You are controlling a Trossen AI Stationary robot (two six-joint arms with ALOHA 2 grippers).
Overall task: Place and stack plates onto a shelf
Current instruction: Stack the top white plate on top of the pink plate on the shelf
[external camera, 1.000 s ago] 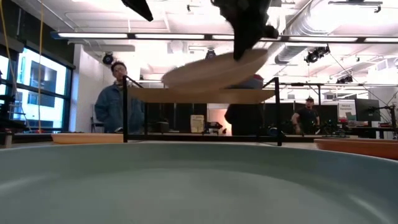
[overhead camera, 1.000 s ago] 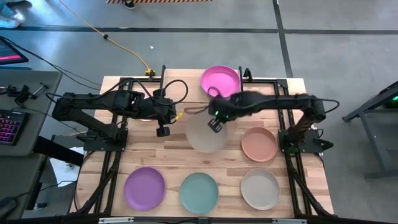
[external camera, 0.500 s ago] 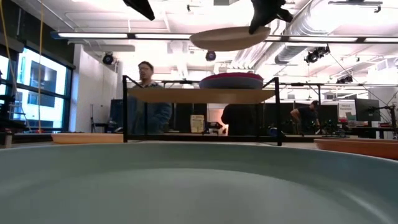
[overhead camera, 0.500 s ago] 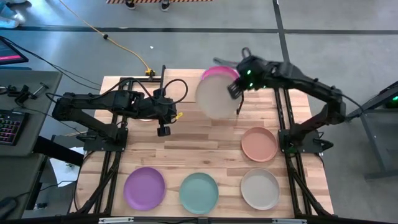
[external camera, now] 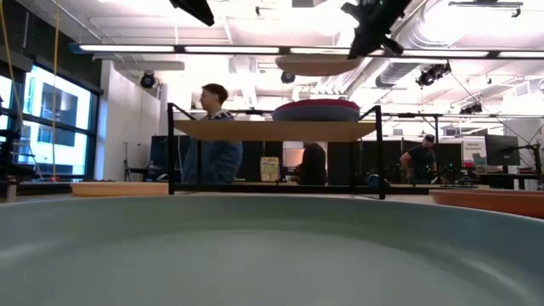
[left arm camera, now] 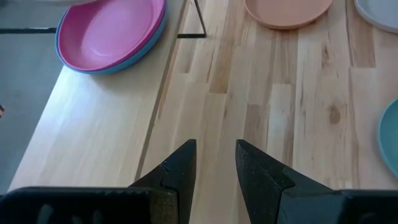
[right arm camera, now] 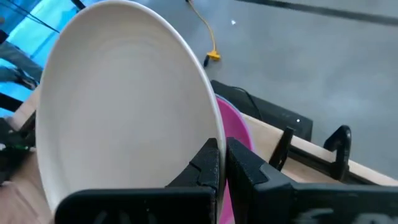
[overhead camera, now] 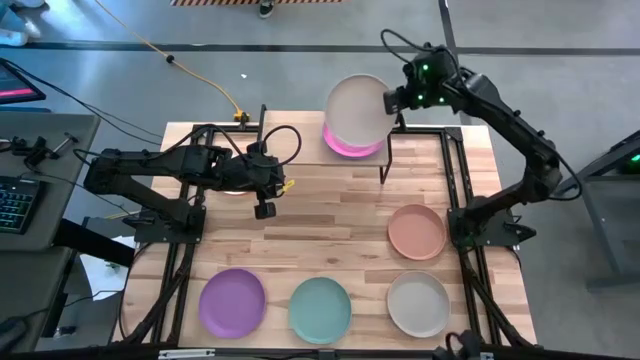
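My right gripper (overhead camera: pixel 390 100) is shut on a cream plate (overhead camera: pixel 353 110), which hovers over the magenta plate (overhead camera: pixel 352 148). The magenta plate lies in a blue plate (left arm camera: pixel 134 55) on the right end of the shelf (left arm camera: pixel 93 137). In the low view the cream plate (external camera: pixel 316 64) floats above that stack (external camera: pixel 314 110) and the shelf board (external camera: pixel 272 130). My left gripper (left arm camera: pixel 216 163) is open and hangs over the shelf's near edge, with nothing between its fingers. My right gripper pinches the cream plate's rim (right arm camera: pixel 210 127) between its two fingers, on the side toward the table's right edge. The fingers come from the right, slanting down. The plate is lifted clear and about level above the magenta plate.
A salmon plate (overhead camera: pixel 417 231) lies right of the table's middle. Purple (overhead camera: pixel 232 302), teal (overhead camera: pixel 320 310) and beige (overhead camera: pixel 418 303) plates lie in a row along the near edge. The shelf's left half shows bare wood. People stand in the room behind the table.
My right gripper has carried the cream plate up and from the table's middle toward the far edge, turning as it went. The plate, tilted before, now hangs about level over the magenta plate. A person behind the table has walked rightward.
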